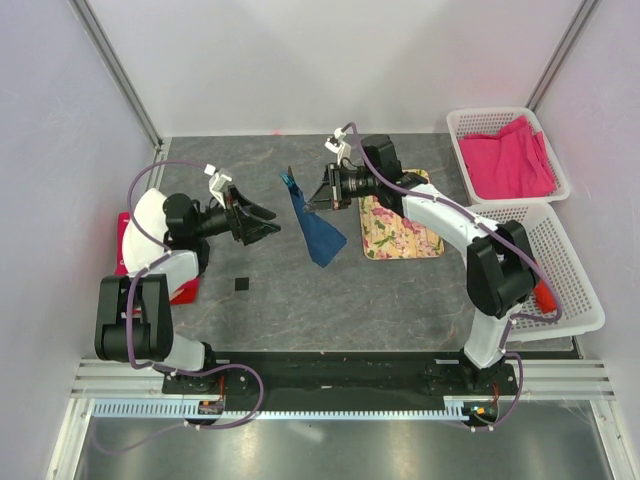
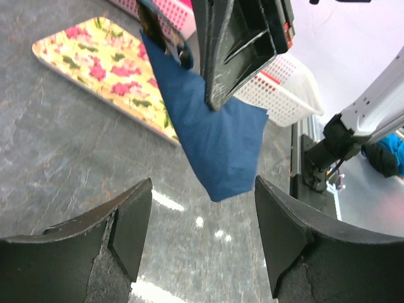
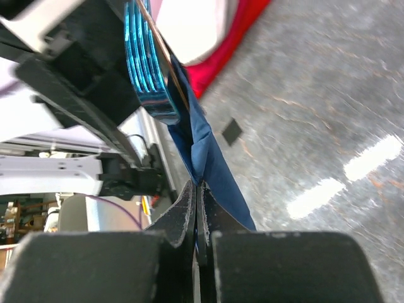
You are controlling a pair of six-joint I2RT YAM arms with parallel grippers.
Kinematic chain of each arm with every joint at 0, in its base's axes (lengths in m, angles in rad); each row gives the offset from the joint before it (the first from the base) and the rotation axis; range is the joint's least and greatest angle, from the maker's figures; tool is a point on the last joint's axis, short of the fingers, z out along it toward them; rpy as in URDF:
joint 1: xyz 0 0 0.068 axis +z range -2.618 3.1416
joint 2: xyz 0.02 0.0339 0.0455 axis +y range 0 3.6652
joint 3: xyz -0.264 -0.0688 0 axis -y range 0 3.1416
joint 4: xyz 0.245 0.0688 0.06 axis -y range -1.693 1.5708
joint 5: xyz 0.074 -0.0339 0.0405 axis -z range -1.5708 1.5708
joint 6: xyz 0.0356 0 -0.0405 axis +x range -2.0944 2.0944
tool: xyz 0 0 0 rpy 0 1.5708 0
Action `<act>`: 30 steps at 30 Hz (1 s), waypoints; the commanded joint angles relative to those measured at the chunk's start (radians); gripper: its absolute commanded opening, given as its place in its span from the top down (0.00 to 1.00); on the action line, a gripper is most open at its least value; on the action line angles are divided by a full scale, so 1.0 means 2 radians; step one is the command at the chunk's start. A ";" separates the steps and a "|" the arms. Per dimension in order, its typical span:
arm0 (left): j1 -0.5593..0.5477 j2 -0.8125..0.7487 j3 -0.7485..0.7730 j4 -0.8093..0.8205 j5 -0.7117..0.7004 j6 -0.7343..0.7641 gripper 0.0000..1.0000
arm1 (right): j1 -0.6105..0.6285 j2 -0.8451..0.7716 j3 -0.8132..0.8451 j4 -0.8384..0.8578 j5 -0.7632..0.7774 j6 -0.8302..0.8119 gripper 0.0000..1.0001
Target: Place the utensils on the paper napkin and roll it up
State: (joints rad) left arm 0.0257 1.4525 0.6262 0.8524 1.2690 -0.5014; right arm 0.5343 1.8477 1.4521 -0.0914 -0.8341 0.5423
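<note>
My right gripper is shut on a dark-blue paper napkin and holds it hanging above the table centre. In the right wrist view the jaws pinch a fold of the napkin, and shiny bright-blue utensils stick out beyond that fold. In the top view a shiny bright-blue tip shows at the napkin's upper end. My left gripper is open and empty, left of the napkin and facing it. Its wrist view shows the napkin hanging from the right gripper.
A floral mat lies under the right arm. A white basket at the right holds a red-handled tool. A back basket holds pink cloth. A red object lies at the left. A small black square lies on the table.
</note>
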 commanded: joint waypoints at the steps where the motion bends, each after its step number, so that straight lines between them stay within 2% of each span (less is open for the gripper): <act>1: -0.007 -0.004 -0.013 0.126 -0.003 -0.088 0.27 | 0.004 -0.042 0.035 0.028 -0.033 0.029 1.00; 4: -0.011 -0.024 -0.022 0.147 -0.029 -0.109 0.26 | 0.007 -0.049 0.040 0.033 -0.038 0.046 1.00; 15: -0.046 -0.050 -0.015 0.226 -0.033 -0.179 0.23 | 0.030 -0.077 0.046 0.056 -0.050 0.078 1.00; 30: -0.078 -0.093 -0.011 0.222 -0.034 -0.213 0.22 | 0.052 -0.114 0.035 0.059 -0.060 0.082 1.00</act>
State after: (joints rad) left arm -0.1135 1.3048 0.5869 1.2526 1.2064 -0.8810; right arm 0.6247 1.6730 1.4960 -0.0380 -0.9234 0.6926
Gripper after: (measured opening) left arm 0.775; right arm 0.007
